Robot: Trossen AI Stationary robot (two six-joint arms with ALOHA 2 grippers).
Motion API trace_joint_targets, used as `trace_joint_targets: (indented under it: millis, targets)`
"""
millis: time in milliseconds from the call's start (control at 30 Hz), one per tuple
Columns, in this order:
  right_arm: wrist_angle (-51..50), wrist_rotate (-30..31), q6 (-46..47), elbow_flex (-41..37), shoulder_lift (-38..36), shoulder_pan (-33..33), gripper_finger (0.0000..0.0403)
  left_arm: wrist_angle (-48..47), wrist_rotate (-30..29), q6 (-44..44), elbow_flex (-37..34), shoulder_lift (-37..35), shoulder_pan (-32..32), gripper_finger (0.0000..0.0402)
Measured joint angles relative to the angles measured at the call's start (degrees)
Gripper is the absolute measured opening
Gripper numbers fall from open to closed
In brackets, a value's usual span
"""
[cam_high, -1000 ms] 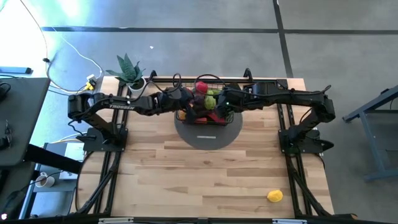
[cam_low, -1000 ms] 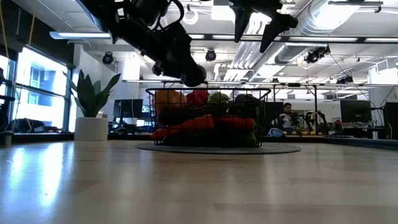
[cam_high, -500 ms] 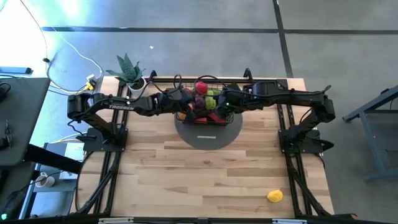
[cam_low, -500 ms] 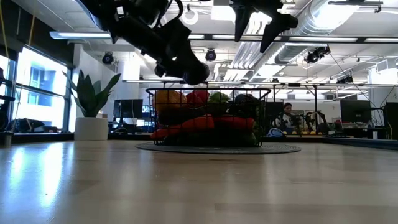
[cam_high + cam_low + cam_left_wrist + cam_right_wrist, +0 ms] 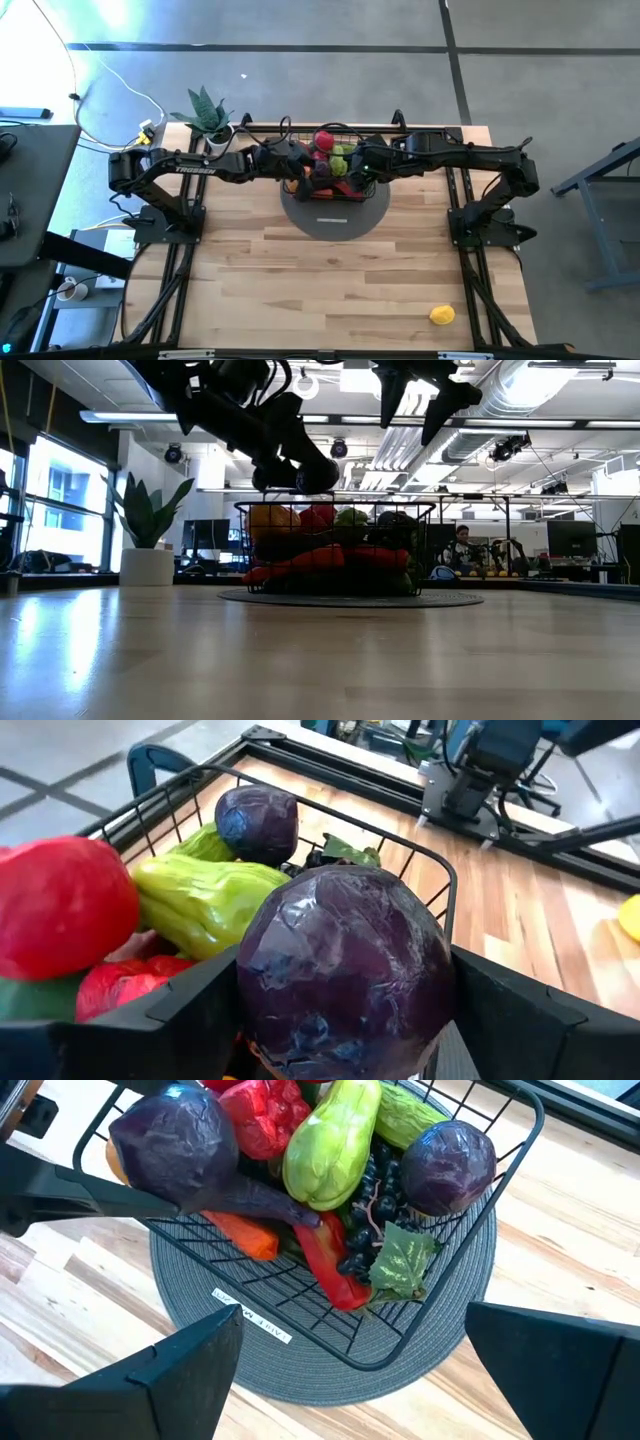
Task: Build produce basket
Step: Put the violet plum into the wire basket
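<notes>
L end effector (image 5: 345, 1020) grips purple eggplant (image 5: 345, 975) over basket (image 5: 420, 1315); R end effector (image 5: 350, 1370) wide, only wrist views show.

A glossy purple eggplant (image 5: 345, 975), its skin crinkled and shiny like moulded plastic, fills the lower centre of the left wrist frame between matt black fingers (image 5: 190, 1010). Behind it, thin black metal wire forms the basket (image 5: 470, 1295), which sits on a grey woven mat (image 5: 300, 1370) with a ribbed, matt weave. A smooth, waxy green squash (image 5: 325, 1145) and a shiny red pepper (image 5: 60, 905) gleam inside. The pale wood-plank surface (image 5: 330, 280) has a light satin sheen.
</notes>
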Motion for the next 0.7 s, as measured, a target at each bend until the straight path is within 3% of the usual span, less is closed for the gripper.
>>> trace_joint_targets:
  millis: [333,700]
  targets:
    - [0.04,0.0,0.0,0.0,0.0,0.0,0.0364,-1.14,-0.43,-3.37,0.02,0.0,-0.02,0.0306]
    - [0.11,0.0,0.0,0.0,0.0,0.0,0.0364,-3.5,-0.61,-0.38,0.02,0.0,-0.04,0.0306]
